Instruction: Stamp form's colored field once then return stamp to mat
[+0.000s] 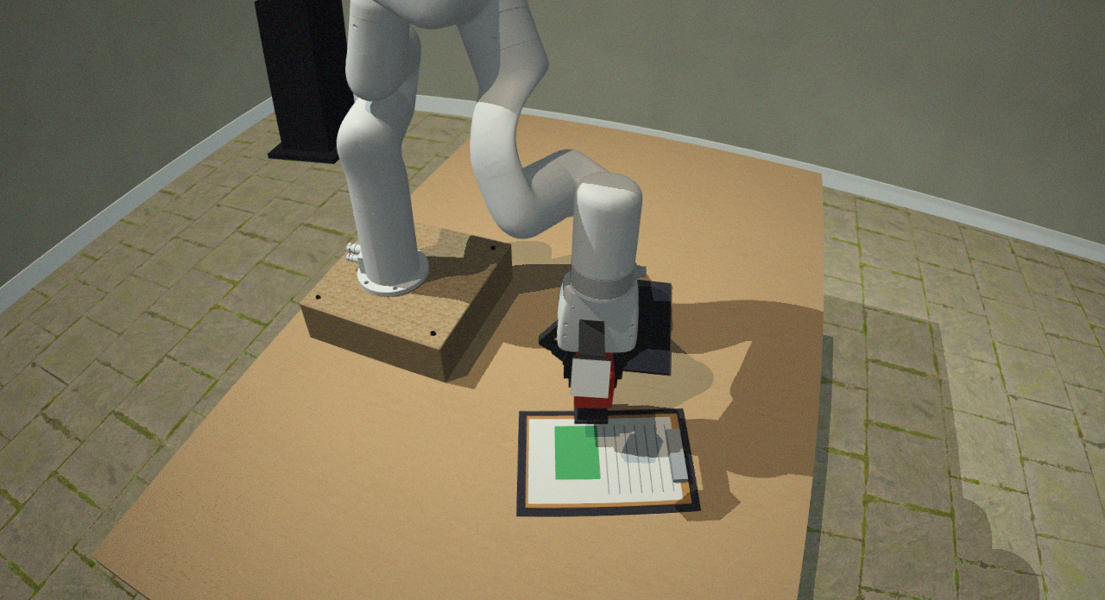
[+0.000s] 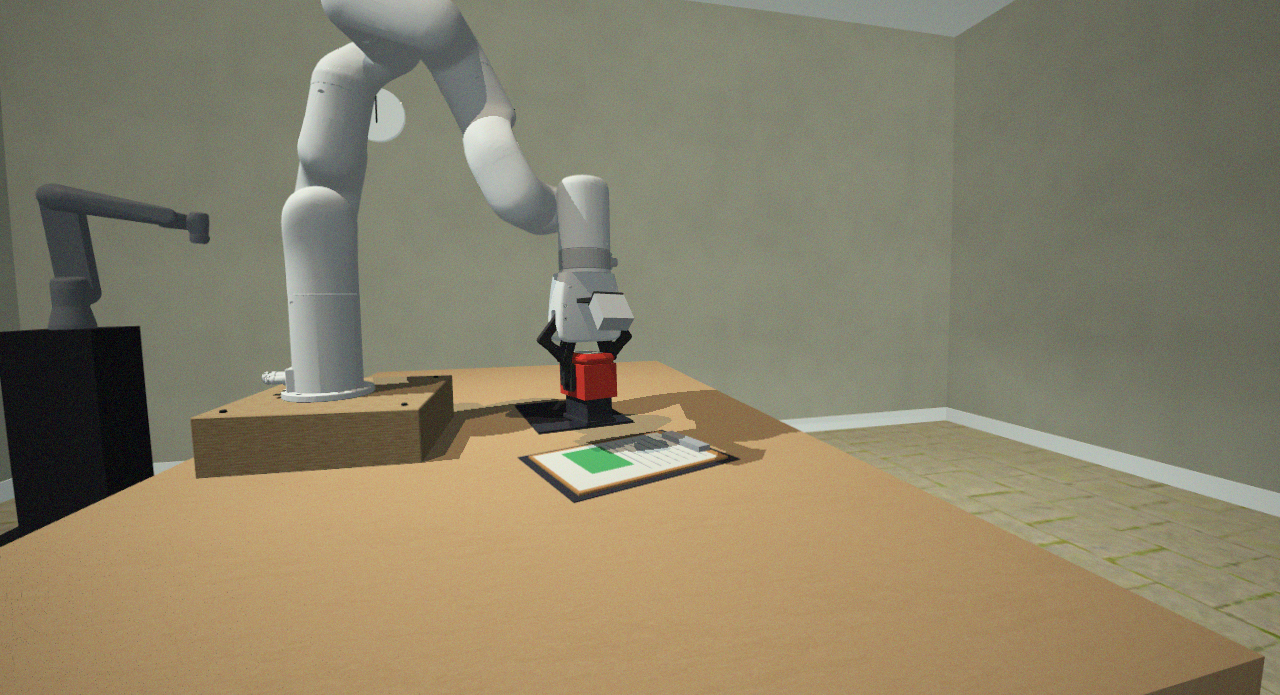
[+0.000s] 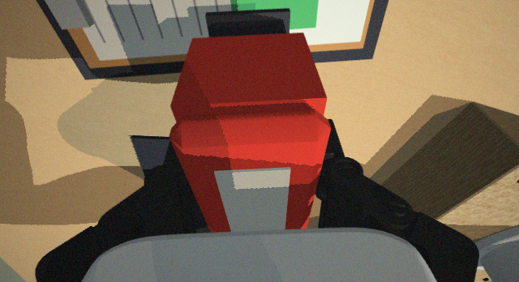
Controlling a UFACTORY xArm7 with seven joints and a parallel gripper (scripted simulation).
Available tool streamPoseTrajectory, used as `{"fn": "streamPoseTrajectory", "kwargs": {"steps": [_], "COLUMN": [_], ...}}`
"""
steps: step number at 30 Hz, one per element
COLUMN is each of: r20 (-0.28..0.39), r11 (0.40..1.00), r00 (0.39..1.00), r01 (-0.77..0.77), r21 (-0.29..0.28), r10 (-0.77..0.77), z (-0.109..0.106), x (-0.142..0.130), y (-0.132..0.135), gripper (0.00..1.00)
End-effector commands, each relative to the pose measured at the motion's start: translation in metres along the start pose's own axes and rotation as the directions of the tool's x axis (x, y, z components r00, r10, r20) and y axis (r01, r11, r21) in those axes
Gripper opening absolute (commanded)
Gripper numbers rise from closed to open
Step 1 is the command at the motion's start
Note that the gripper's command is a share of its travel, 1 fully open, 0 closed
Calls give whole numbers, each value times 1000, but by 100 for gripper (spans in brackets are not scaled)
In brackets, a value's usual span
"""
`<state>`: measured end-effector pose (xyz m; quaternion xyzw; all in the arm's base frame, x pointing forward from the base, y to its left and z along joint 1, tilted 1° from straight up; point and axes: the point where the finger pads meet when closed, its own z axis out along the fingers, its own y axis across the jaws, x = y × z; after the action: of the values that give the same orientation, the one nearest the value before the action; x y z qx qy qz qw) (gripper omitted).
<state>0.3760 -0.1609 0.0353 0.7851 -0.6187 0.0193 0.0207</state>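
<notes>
My gripper (image 1: 593, 376) (image 2: 586, 361) (image 3: 253, 118) is shut on the red stamp (image 1: 595, 400) (image 2: 591, 377) (image 3: 251, 79), with one finger on each side of its upper body. The stamp hangs upright in the air, clear of the table, between the dark mat (image 1: 658, 340) (image 2: 537, 415) (image 3: 147, 151) and the form (image 1: 559, 489) (image 2: 590, 478) (image 3: 345, 20). Its dark foot is near the form's edge that faces the mat. The green field (image 1: 577, 451) (image 2: 595, 459) (image 3: 292, 2) is plain, with no mark on it.
The form lies on a clipboard with a grey clip (image 1: 677, 453) (image 2: 693, 441) (image 3: 65, 6) at the end away from the field. The arm's wooden base block (image 1: 401, 318) (image 2: 313, 431) (image 3: 454, 164) stands beside the mat. A black pedestal (image 1: 305, 71) (image 2: 71, 404) stands off the table.
</notes>
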Motion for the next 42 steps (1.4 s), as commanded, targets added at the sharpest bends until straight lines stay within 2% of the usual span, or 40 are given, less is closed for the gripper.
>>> {"fn": "streamPoseTrajectory", "kwargs": {"steps": [1, 16, 42], "r20": [34, 34, 34], "r11": [1000, 1000, 1000], "r00": [999, 999, 999], "r01": [19, 19, 19], "r21": [15, 15, 15], "r10": [-20, -20, -20], "z": [1, 4, 2], "x": [61, 75, 63], "y": [17, 18, 18], "gripper": [34, 34, 34]}}
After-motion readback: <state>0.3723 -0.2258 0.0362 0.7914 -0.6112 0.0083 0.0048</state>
